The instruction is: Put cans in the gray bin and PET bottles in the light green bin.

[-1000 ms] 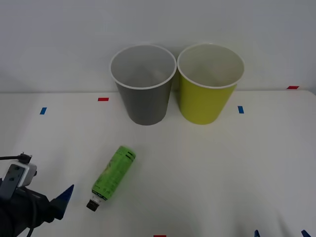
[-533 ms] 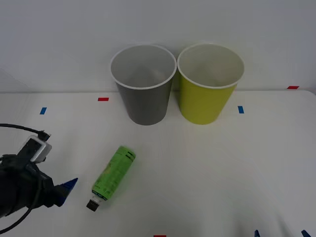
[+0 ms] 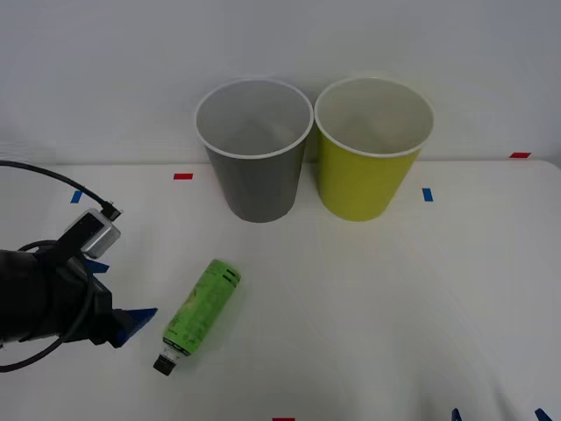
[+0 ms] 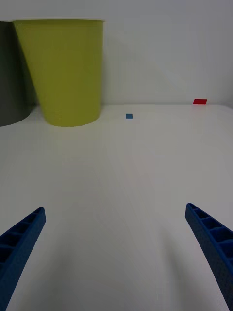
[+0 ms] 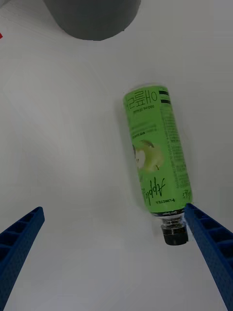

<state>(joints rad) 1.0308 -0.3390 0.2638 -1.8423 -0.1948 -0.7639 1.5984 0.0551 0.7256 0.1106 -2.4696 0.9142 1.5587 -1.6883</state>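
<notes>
White table [image 3: 368,298], seen from above and in front of the robot. Lying flat on its left half: a slim bottle [image 3: 200,309] with a bright green label, black cap [image 3: 163,363] pointing toward the near edge, base angled toward the bins. At the far edge against a pale wall, standing upright and close side by side: the gray bin [image 3: 255,149] on the left, the light green bin [image 3: 372,147] on the right, both open-topped. Wide bare tabletop between bottle and bins, and across the whole right half.

Left gripper [image 3: 112,298] well above the table just left of the bottle, not touching it, blue fingers [image 5: 19,243] spread wide apart and holding nothing (in the left wrist view the bottle lies between the finger tips, near one of them).

Right gripper [image 4: 116,252] parked at the near right edge, fingers released and wide apart, empty, open table stretching toward the light green bin.

Small red and blue tape marks [image 3: 182,176] dotted along the far side.
</notes>
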